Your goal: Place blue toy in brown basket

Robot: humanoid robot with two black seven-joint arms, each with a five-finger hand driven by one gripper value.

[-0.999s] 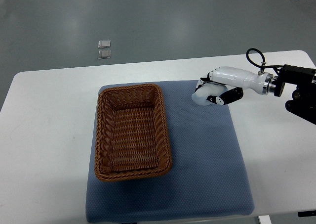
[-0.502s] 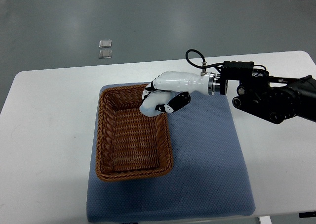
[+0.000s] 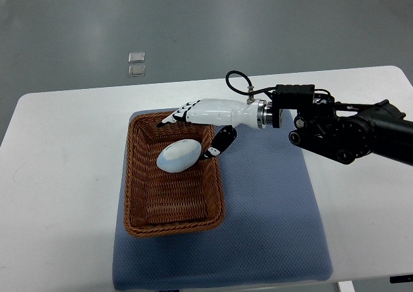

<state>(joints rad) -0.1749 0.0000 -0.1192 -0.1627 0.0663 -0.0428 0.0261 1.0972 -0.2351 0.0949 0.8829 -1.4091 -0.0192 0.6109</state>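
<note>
While the pale blue toy (image 3: 178,156) lies inside the brown basket (image 3: 137,176), in its far half, the right hand (image 3: 201,119) is above the basket's far right corner; its fingers (image 3: 174,117) are stretched out and hold nothing; the thumb is close beside the toy; the basket stands on a blue mat (image 3: 271,208) on the white table (image 3: 58,176).

One blue toy (image 3: 178,156), one basket (image 3: 216,176)
</note>
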